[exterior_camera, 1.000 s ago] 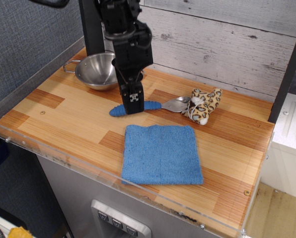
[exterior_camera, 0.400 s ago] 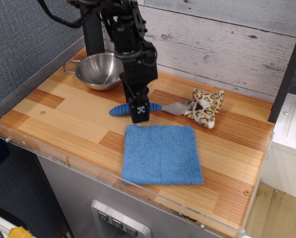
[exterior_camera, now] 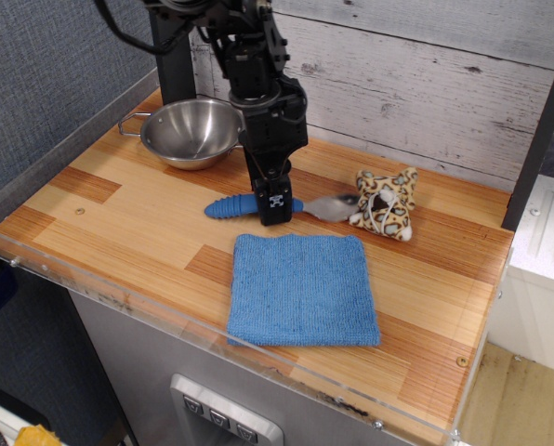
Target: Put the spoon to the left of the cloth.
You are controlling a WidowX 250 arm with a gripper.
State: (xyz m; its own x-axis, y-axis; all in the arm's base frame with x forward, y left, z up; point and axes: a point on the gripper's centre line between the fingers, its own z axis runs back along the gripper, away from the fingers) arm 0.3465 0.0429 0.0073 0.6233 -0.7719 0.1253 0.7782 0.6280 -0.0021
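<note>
The spoon (exterior_camera: 230,206) lies on the wooden table just behind the cloth, its ribbed blue handle pointing left and its silver bowl (exterior_camera: 333,206) touching the plush toy. The blue square cloth (exterior_camera: 300,288) lies flat near the table's front edge. My gripper (exterior_camera: 275,208) points straight down and is low over the right part of the spoon's handle, hiding it there. Its fingers are seen edge-on, so I cannot tell whether they are closed on the handle.
A leopard-spotted plush toy (exterior_camera: 387,203) sits right of the spoon. A steel bowl with wire handles (exterior_camera: 191,132) stands at the back left. A clear rim (exterior_camera: 119,297) edges the table's front and left. Bare wood (exterior_camera: 119,223) lies left of the cloth.
My gripper has moved right along the spoon's handle and a little lower. The spoon's bowl and the plush toy are still in about the same places.
</note>
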